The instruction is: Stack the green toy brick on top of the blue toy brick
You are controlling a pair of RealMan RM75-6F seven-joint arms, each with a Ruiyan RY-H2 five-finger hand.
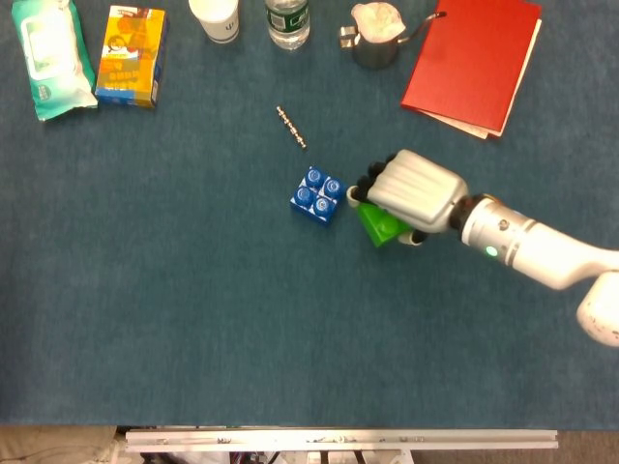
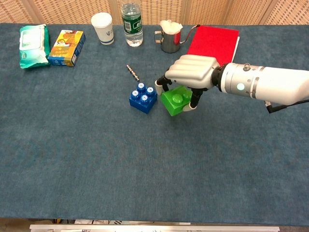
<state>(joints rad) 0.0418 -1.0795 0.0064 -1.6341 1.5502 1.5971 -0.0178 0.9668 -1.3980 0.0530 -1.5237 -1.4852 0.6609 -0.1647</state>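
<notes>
The table (image 2: 72, 159) is covered in blue cloth. Along its far edge, from left to right, stand a green-and-white wipes pack (image 2: 33, 46), a yellow carton (image 2: 67, 48), a white paper cup (image 2: 103, 28), a clear water bottle (image 2: 131, 23), a metal pitcher (image 2: 170, 38) with white material in it, and a red folder (image 1: 473, 63). A short metal chain (image 1: 291, 127) lies on the cloth between that row and the bricks, apart from both.

The blue toy brick (image 2: 143, 98) rests on the table near the centre, studs upward, nothing on top of it. No object lies between it and the green toy brick (image 2: 175, 100); the chain is the nearest loose item, on the far side of the blue brick.

The right hand (image 2: 192, 73) is over the green toy brick with its back upward, fingers curled down around the brick's sides, grasping it. The white fingertips (image 2: 194, 101) show below the white shell at both ends of the brick. The green brick is tilted and sits just beside the blue brick on its right; in the chest view it appears lifted slightly off the cloth, though contact with the table cannot be confirmed. The two bricks do not touch.

The left hand appears in neither view.
</notes>
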